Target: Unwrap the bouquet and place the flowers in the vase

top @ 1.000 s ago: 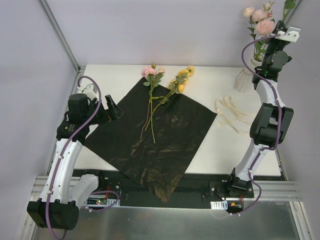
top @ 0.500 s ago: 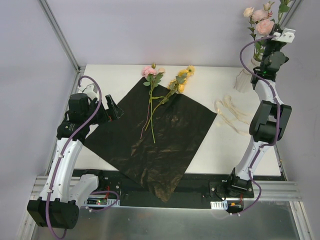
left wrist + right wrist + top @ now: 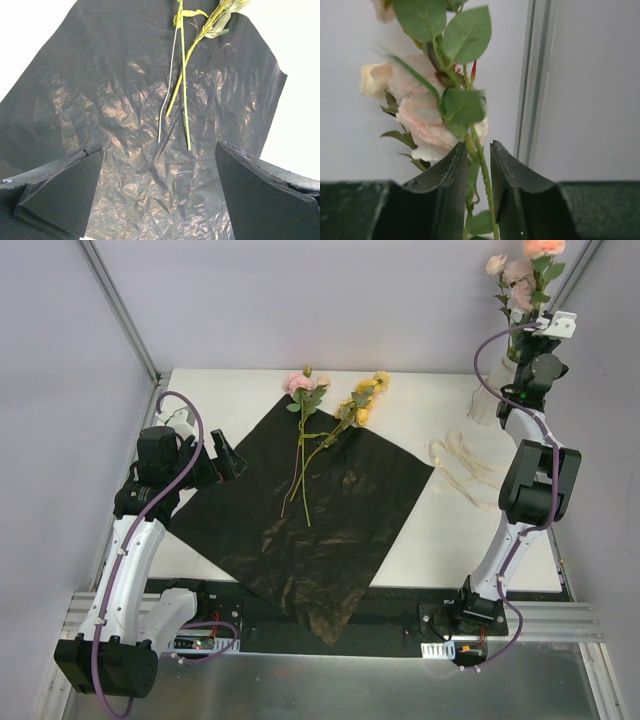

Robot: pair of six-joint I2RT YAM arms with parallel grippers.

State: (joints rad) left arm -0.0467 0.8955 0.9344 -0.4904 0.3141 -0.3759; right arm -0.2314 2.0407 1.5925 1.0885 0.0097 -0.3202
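The white ribbed vase (image 3: pixel 487 400) stands at the table's far right with peach and pink flowers (image 3: pixel 520 280) rising from it. My right gripper (image 3: pixel 535 330) is above the vase. In the right wrist view its jaws (image 3: pixel 479 146) stand slightly apart around a green stem (image 3: pixel 483 167), with a gap on both sides, below a pale pink rose (image 3: pixel 420 120). The black sheet (image 3: pixel 310 520) lies spread flat with a pink flower (image 3: pixel 299 383) and a yellow flower (image 3: pixel 365 392) on its far corner. My left gripper (image 3: pixel 228 455) hovers open at the sheet's left edge, its stems (image 3: pixel 183 100) ahead of the fingers (image 3: pixel 158 146).
A cream ribbon (image 3: pixel 462 465) lies loose on the white tabletop between the sheet and the vase. Grey enclosure walls and a metal post (image 3: pixel 532 80) stand close behind the vase. The sheet's near corner hangs over the table's front edge (image 3: pixel 330 625).
My right gripper's jaws have parted from the stem, and the hand has shifted a little left and down. A peach flower head has come down into view. The left arm has not moved.
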